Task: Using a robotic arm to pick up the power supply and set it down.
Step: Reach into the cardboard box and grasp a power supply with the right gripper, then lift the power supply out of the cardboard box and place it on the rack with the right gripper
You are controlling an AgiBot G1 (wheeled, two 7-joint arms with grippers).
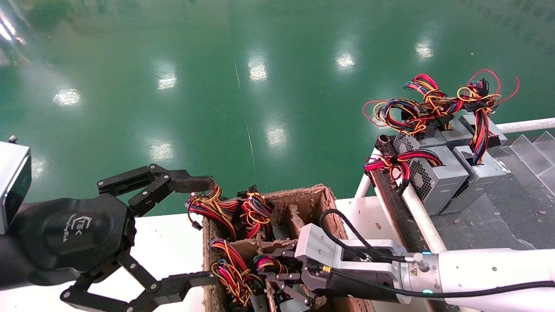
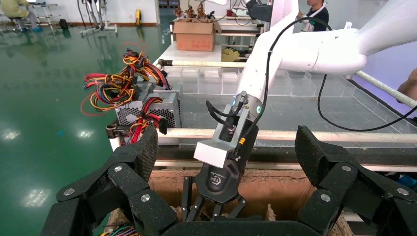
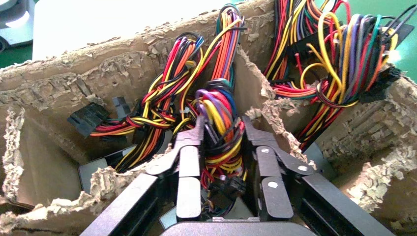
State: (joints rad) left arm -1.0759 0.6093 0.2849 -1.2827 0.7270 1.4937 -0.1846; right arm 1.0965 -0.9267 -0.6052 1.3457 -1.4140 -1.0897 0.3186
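My right gripper [image 1: 271, 272] reaches down into a brown cardboard box [image 1: 303, 203] with dividers. In the right wrist view its fingers [image 3: 189, 147] are closing on the red, yellow, black and purple wire bundle [image 3: 219, 125] of a power supply standing in a middle compartment. That unit's grey body is mostly hidden under the wires. More wire bundles [image 3: 339, 59] fill the neighbouring compartments. My left gripper [image 1: 201, 232] hangs open just left of the box, holding nothing. Its two pads [image 2: 145, 147] frame the right gripper [image 2: 219, 179] in the left wrist view.
Several grey power supplies [image 1: 438, 177] with tangled wires sit on a dark platform at the right, behind a white rail [image 1: 418, 214]. The box stands on a white table [image 1: 173, 242]. Clear plastic trays [image 1: 533, 154] lie at the far right. Green floor lies beyond.
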